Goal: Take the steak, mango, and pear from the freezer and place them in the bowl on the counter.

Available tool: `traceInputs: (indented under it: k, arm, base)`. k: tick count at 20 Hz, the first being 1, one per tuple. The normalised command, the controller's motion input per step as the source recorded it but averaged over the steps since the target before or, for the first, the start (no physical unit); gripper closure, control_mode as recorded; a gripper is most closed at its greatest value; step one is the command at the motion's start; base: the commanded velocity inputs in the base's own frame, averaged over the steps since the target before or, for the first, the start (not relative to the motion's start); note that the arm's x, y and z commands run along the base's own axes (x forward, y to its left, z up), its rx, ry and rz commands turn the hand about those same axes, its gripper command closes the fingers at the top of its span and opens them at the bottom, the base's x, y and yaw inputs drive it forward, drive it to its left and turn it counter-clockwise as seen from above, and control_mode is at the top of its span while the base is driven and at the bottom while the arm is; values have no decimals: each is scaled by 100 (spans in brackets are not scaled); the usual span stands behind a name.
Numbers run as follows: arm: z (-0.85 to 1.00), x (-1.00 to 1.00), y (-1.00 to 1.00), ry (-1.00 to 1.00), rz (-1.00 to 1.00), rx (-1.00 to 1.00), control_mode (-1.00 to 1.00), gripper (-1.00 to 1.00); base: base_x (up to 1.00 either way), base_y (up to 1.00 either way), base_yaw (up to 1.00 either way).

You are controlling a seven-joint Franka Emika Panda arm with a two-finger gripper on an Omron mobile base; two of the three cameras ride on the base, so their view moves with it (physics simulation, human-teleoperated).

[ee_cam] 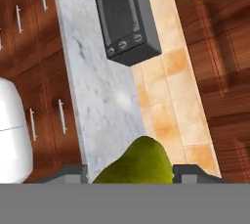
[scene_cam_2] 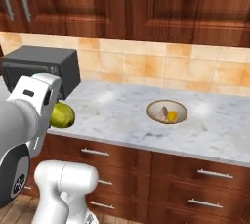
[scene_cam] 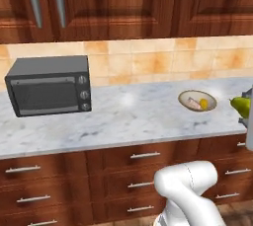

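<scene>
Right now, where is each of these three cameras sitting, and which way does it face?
Left base view: behind the arm's left, facing the counter, toaster oven and bowl; white arm lower right.
Right base view: behind its right, same counter and bowl; arm at left, carrying the pear.
Hand view: on the hand, rolled sideways, looking past the pear along the counter.
Both base views share the bowl.

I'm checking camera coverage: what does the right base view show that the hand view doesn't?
Right base view alone: the bowl on the counter, with the steak and mango in it.

Hand view alone: the claw from behind its tips.

Both: the pear in the claw, the counter, the drawers and the dark oven.
</scene>
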Motion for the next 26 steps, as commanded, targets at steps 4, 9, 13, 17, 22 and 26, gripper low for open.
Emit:
traceInputs:
  k: [4, 9, 13, 17, 22, 26]
  arm:
    - [0, 0, 0, 0, 0, 0, 100, 100]
    - [0, 0, 0, 0, 0, 0, 100, 100]
    - [0, 0, 0, 0, 0, 0, 100, 100]
    - [-16, 19, -10, 0, 3, 1, -100, 100]
    - [-89, 68, -69, 14, 20, 14, -100, 100]
    - [-92, 56, -46, 2, 40, 44, -100, 100]
  base:
    - [49, -100, 0]
    - [94, -51, 9]
    - [100, -45, 18]
    - [74, -19, 12]
    - [0, 0, 0]
    - [0, 0, 0]
